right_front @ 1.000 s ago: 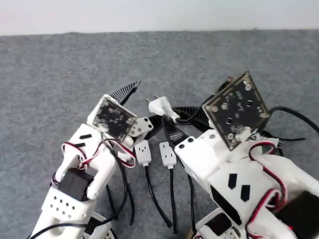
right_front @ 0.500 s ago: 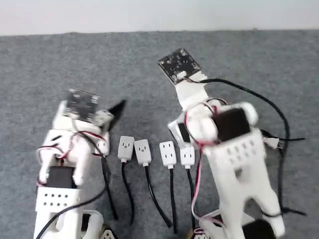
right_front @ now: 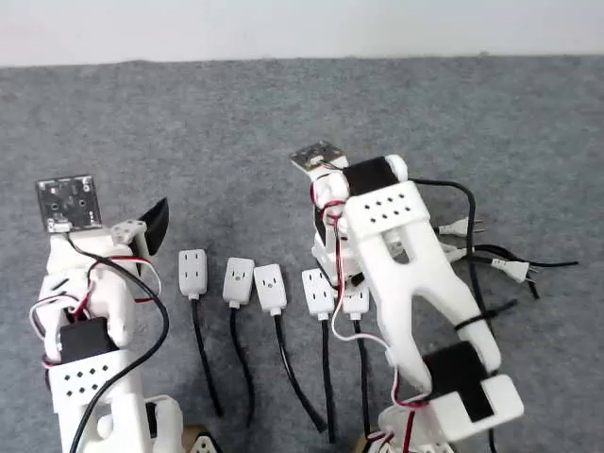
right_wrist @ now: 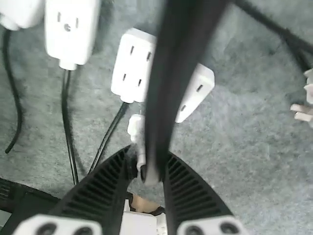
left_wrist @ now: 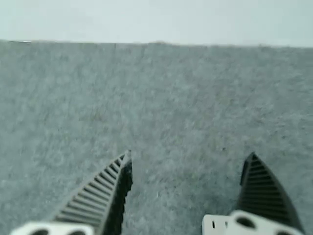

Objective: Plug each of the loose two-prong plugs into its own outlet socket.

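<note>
The left end effector (left_wrist: 188,164) is spread wide over bare worktop (left_wrist: 161,88), and its arm has drawn back to the left, so the leftmost outlet socket (right_front: 192,272) of the row is now uncovered. The right end effector (right_wrist: 146,159) has folded down above the two rightmost sockets (right_wrist: 132,66) and is pinching a black cord (right_wrist: 171,73), with a small white part (right_wrist: 135,128) beside it. Three loose plugs (right_front: 460,226) lie on the worktop right of that arm.

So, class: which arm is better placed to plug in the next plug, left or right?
Right. The right gripper is shut on a black cord close to the sockets, with the loose plugs lying on its side. The left gripper is open over bare carpet, apart from both.
</note>
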Controlling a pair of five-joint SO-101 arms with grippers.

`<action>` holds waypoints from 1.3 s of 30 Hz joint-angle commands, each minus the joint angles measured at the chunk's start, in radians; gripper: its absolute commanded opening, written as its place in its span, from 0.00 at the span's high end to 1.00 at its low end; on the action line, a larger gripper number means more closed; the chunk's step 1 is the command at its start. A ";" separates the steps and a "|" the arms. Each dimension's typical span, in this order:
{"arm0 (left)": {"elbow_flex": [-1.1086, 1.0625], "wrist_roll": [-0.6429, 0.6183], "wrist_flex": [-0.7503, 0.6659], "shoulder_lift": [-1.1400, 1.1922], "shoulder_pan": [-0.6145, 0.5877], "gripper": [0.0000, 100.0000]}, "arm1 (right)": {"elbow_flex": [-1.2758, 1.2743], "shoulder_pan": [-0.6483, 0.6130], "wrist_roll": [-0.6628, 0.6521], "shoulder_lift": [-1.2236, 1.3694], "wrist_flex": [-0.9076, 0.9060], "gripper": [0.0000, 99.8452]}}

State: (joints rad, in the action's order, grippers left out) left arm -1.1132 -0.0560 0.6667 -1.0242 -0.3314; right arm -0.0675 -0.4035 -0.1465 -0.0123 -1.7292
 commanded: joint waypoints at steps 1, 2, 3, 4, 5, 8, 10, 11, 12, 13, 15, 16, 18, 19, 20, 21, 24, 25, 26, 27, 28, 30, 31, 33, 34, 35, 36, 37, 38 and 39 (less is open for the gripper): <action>-0.039 -0.020 -0.094 0.000 -0.012 0.66 | 0.046 0.038 0.015 -0.004 0.005 0.99; -0.054 -0.020 -0.110 0.000 -0.012 0.66 | 0.057 0.045 0.015 -0.004 -0.004 0.99; -0.067 -0.020 -0.127 0.000 -0.012 0.66 | 0.063 0.054 0.015 -0.004 -0.010 0.99; -0.077 -0.020 -0.141 0.000 -0.009 0.66 | 0.066 0.065 0.014 -0.004 -0.018 0.99; -0.087 -0.020 -0.152 0.000 -0.006 0.66 | 0.064 0.074 0.014 -0.001 -0.019 0.99; -0.113 -0.020 -0.189 0.000 -0.006 0.66 | 0.063 0.087 0.005 0.005 -0.019 0.99; -0.124 -0.015 -0.206 0.000 -0.005 0.66 | 0.063 0.096 -0.002 -0.001 -0.015 0.99; -0.124 -0.014 -0.206 0.000 0.003 0.66 | 0.064 0.097 -0.008 -0.002 -0.015 0.99; -0.128 -0.012 -0.204 0.000 0.014 0.66 | 0.066 0.102 -0.011 -0.002 -0.015 0.99; -0.130 -0.012 -0.204 0.000 0.023 0.66 | 0.064 0.104 -0.012 -0.001 -0.015 0.99; -0.133 -0.011 -0.203 0.000 0.038 0.66 | 0.058 0.117 -0.011 0.007 -0.012 0.99; -0.133 -0.011 -0.201 0.000 0.041 0.66 | 0.049 0.127 -0.011 0.007 0.007 0.99; -0.133 -0.011 -0.201 0.000 0.041 0.66 | 0.021 0.142 -0.009 0.007 0.044 0.99; -0.134 -0.011 -0.201 0.000 0.040 0.66 | 0.003 0.148 -0.009 0.007 0.056 0.99; -0.134 -0.011 -0.201 0.000 0.040 0.66 | -0.015 0.150 -0.008 0.007 0.071 0.99; -0.134 -0.011 -0.201 0.000 0.038 0.66 | -0.035 0.150 -0.008 0.007 0.087 0.99; -0.134 -0.011 -0.201 0.000 0.038 0.66 | -0.077 0.148 -0.008 0.007 0.128 0.99; -0.134 -0.011 -0.201 0.000 0.038 0.66 | -0.086 0.147 -0.008 0.007 0.139 0.99; -0.134 -0.011 -0.201 0.000 0.038 0.66 | -0.095 0.145 -0.008 0.007 0.148 0.99; -0.134 -0.011 -0.201 0.000 0.038 0.66 | -0.106 0.143 -0.008 0.007 0.159 0.99; -0.134 -0.011 -0.201 0.000 0.038 0.66 | -0.117 0.142 -0.008 0.007 0.168 0.99; -0.134 -0.011 -0.201 0.000 0.038 0.66 | -0.135 0.142 -0.008 0.007 0.183 0.99; -0.134 -0.011 -0.201 0.000 0.038 0.66 | -0.144 0.142 -0.008 0.007 0.191 0.99; -0.134 -0.011 -0.201 0.000 0.038 0.66 | -0.155 0.142 -0.008 0.007 0.193 0.99; -0.134 -0.011 -0.201 0.000 0.040 0.66 | -0.160 0.142 -0.008 0.005 0.193 0.99; -0.134 -0.011 -0.201 0.000 0.040 0.66 | -0.160 0.140 -0.006 0.004 0.193 0.99; -0.134 -0.011 -0.201 0.000 0.041 0.66 | -0.160 0.134 -0.006 -0.001 0.193 0.99; -0.139 -0.011 -0.204 0.000 0.041 0.66 | -0.160 0.128 -0.006 -0.002 0.191 0.99; -0.142 -0.009 -0.206 0.000 0.041 0.66 | -0.158 0.119 -0.006 -0.002 0.188 0.99; -0.142 -0.009 -0.206 0.000 0.041 0.66 | -0.158 0.108 -0.006 -0.002 0.186 0.99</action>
State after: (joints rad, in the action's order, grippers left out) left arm -1.2543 -0.0637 0.4902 -1.0257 -0.2977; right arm -0.2271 -0.2654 -0.1465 -0.0031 -1.5466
